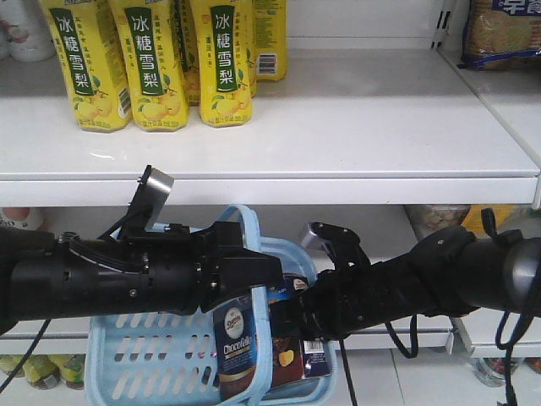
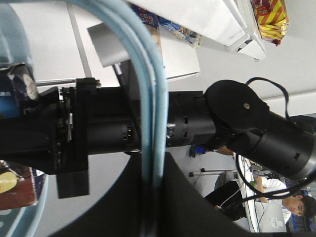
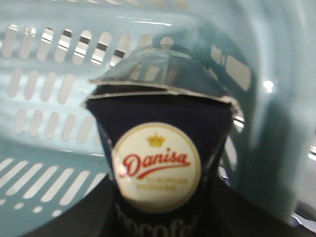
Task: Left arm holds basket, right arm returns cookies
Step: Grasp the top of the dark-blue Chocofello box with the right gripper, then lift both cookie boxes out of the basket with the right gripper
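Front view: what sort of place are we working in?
Most likely a shop aisle, possibly a mock-up: white retail shelves stocked with yellow drink bottles, biscuit packs upper right, and a light blue shopping basket.

Above the left fingers (image 1: 254, 272) runs a white shelf (image 1: 355, 127); on it, up and to their left, yellow bottles (image 1: 148, 63) with green labels stand close together; far up to their right lies a pack of round biscuits (image 1: 503, 34); low and well to their left sit small jars (image 1: 42, 368), partly hidden; in the left wrist view, well apart from the fingers, a person (image 2: 291, 207) sits in one corner and a red-and-yellow striped packet (image 2: 269, 17) lies in another.
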{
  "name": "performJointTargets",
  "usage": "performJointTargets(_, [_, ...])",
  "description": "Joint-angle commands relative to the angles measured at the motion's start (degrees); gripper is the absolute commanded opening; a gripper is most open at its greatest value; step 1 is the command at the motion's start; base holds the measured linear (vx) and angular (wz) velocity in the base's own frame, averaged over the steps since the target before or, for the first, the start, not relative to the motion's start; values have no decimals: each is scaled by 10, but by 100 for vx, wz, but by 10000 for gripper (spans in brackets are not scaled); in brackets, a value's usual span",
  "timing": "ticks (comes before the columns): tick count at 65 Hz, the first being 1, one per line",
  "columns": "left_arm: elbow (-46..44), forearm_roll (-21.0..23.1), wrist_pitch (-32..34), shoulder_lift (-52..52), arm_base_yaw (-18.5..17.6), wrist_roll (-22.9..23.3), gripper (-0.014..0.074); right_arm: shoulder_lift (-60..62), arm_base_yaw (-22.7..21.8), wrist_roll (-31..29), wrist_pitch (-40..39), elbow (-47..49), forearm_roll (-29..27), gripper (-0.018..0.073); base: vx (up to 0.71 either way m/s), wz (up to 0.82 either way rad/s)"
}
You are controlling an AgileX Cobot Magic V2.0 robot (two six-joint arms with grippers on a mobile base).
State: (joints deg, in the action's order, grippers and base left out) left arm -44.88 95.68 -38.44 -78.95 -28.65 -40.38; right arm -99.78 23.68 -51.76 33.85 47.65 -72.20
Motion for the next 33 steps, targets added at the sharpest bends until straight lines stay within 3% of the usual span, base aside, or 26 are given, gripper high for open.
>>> performJointTargets(1, [-22,63,-11,22,2,-7,-6,49,-4,6,9,10,4,160,0,0])
performJointTargets(33, [-22,63,-11,22,2,-7,-6,184,-4,165,-14,10,173,163,0,0])
